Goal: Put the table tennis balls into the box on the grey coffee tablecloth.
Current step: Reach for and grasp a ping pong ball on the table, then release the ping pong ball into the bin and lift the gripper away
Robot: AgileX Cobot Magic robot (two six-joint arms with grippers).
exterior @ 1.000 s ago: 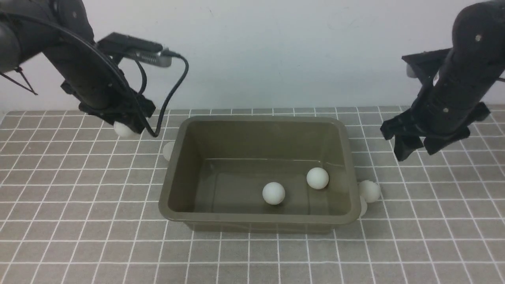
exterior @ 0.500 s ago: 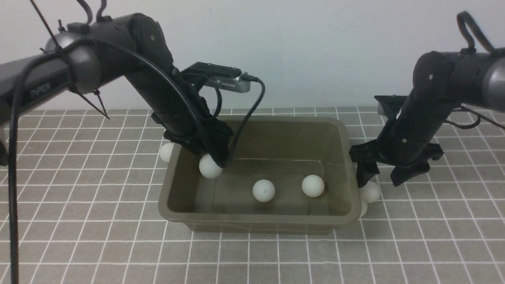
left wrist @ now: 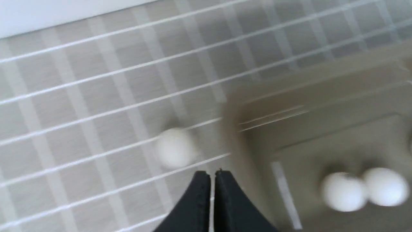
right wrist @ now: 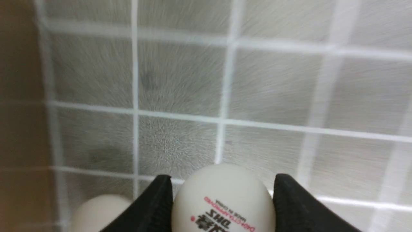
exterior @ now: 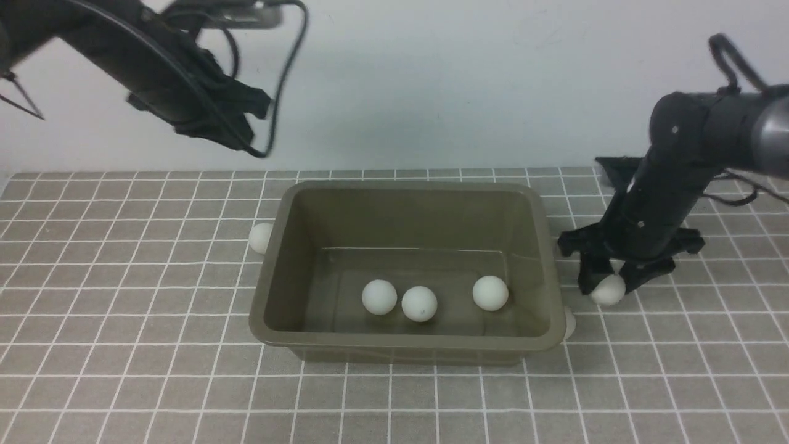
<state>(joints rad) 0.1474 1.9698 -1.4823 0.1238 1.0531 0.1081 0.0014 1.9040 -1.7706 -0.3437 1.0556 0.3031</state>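
So the grey coffee tablecloth (exterior: 123, 345) is covering the whole table, with thin white grid lines running all over it. The box (exterior: 407, 213) is sitting open in the middle of it, long side facing the front camera.

The left arm (exterior: 111, 49) is hanging up high on the left side, well clear of the box. The right arm (exterior: 672, 179) is reaching down to the cloth just to the right of the box.

The left gripper (left wrist: 212, 175) is carrying nothing, and its jaws are pressing flat together. The left wrist view is blurry, but that much is showing clearly. The right gripper (exterior: 607, 280) is pinching one printed ball (exterior: 608, 290) between its two black fingers (right wrist: 154, 199), one on each side. Red and dark lettering is showing on that ball in the right wrist view. It's sitting down around cloth level, near the box's right wall but apart from it. I can't tell whether it's touching the cloth.

As for the other table tennis balls:
- Two are lying side by side near the middle of the box floor (exterior: 379, 297) (exterior: 420, 303).
- A third (exterior: 490, 293) is lying on the floor further right.
- One (exterior: 261, 238) is sitting on the cloth against the outside of the left wall.
- One more (exterior: 568, 324) is peeking out by the front right corner of the box, mostly hidden by the rim.
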